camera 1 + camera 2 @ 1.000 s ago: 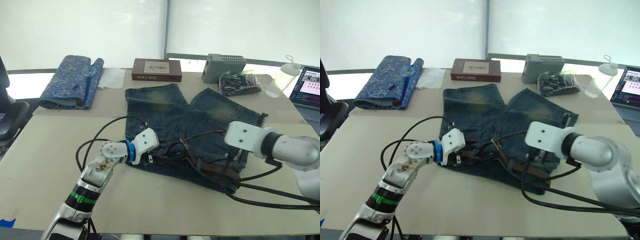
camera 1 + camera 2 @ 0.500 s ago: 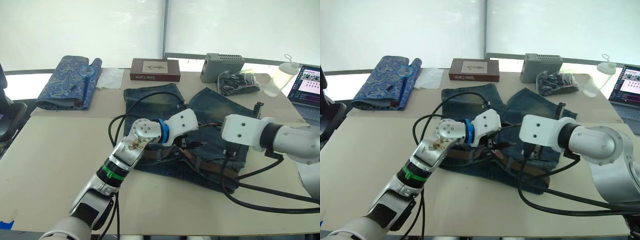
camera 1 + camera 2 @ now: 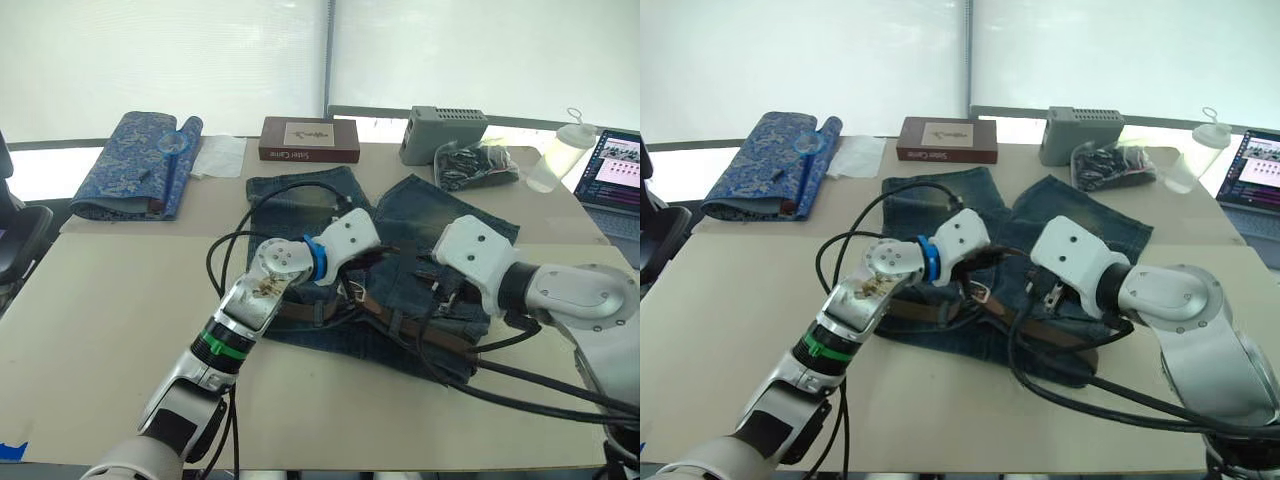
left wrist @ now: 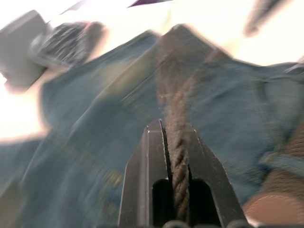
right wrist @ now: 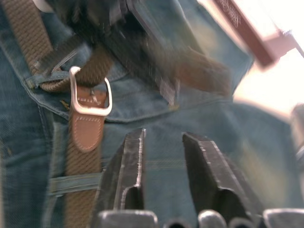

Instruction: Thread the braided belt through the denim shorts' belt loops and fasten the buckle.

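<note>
My left gripper [image 4: 176, 142] pinches the dark brown braided belt [image 4: 176, 118] over faded blue denim shorts [image 3: 440, 215]; my right gripper [image 5: 164, 145] is parted and empty beside the silver rectangular buckle [image 5: 90, 92]; the brown box's edge reads "Sister Carrie".

You have a beige tabletop [image 3: 90, 330] before bright white window blinds [image 3: 160, 55] that wash the far edge with daylight. Along that edge sit a blue patterned fabric roll [image 3: 130, 163], a brown box [image 3: 310, 139], a grey device [image 3: 443, 132], a clear bottle [image 3: 555, 160] and an open laptop [image 3: 612, 170].
</note>
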